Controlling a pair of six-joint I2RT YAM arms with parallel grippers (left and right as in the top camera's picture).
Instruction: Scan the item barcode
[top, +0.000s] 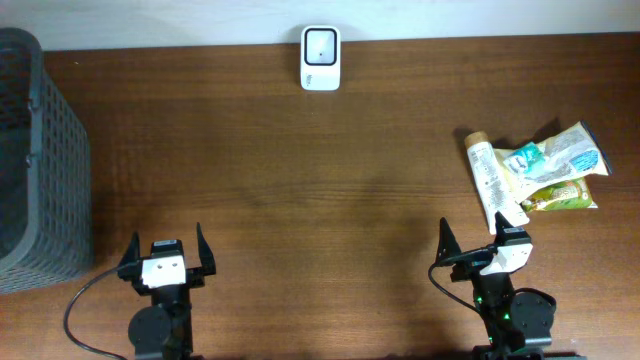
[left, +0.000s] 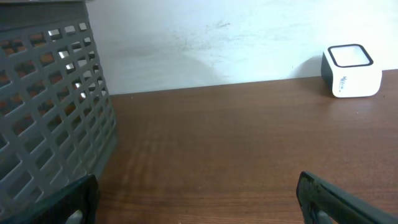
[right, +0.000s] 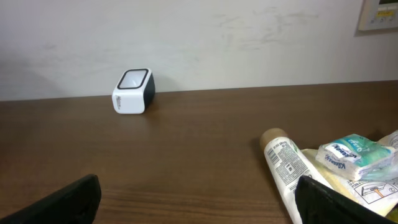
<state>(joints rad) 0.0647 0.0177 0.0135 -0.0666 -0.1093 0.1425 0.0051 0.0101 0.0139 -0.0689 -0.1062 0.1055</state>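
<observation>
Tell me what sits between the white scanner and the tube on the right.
Nothing: in the overhead view only bare brown tabletop runs between the scanner and the tube.

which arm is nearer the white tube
Right. The right arm sits just short of the white tube; the left arm is far to its left, by the grey basket.

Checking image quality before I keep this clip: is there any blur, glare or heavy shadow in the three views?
Overhead: even light, only a mild sheen on the table, scanner crisp. Left wrist: basket and scanner sharp, left fingers dark and soft. Right wrist: tube and packets sharp, right fingers blurred at the bottom edge; no blown glare.
</observation>
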